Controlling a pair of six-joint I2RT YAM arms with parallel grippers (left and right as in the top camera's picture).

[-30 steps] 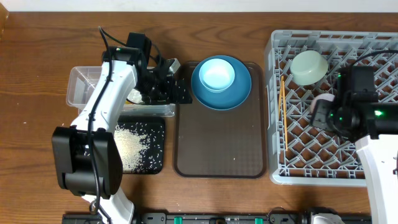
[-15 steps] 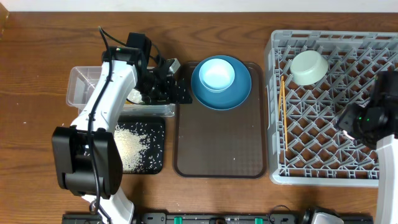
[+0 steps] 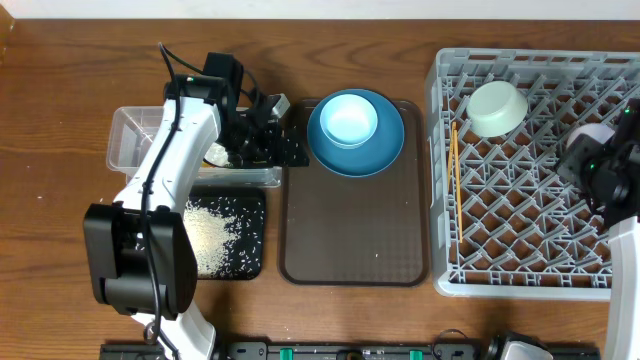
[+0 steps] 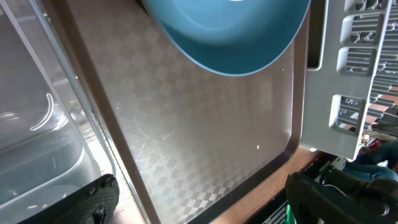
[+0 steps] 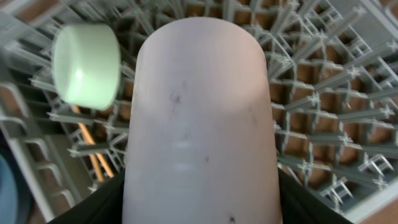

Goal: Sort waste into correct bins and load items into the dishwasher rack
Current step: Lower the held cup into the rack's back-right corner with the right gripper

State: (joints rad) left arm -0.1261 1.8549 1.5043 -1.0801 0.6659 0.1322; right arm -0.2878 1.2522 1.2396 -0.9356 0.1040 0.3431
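Observation:
My right gripper (image 3: 592,165) is shut on a pale pink cup (image 5: 199,124) and holds it over the right side of the grey dishwasher rack (image 3: 520,285); the cup also shows in the overhead view (image 3: 579,141). A mint-green bowl (image 3: 497,108) and wooden chopsticks (image 3: 455,170) lie in the rack. The blue plate-bowl (image 3: 355,130) sits at the back of the brown tray (image 3: 350,230). My left gripper (image 3: 280,148) is open and empty between the clear tub (image 3: 135,140) and the brown tray. White grains (image 3: 210,235) lie in the black tray (image 3: 255,265).
A yellowish scrap (image 3: 215,155) shows in the clear tub, partly under my left arm. The left wrist view shows the tub's wall (image 4: 56,124), the brown tray's floor (image 4: 205,137) and the rack's side (image 4: 339,81). Bare wood lies left of the tub.
My right gripper has carried the pink cup from the rack's middle to its right side and slightly back. The left arm has not moved.

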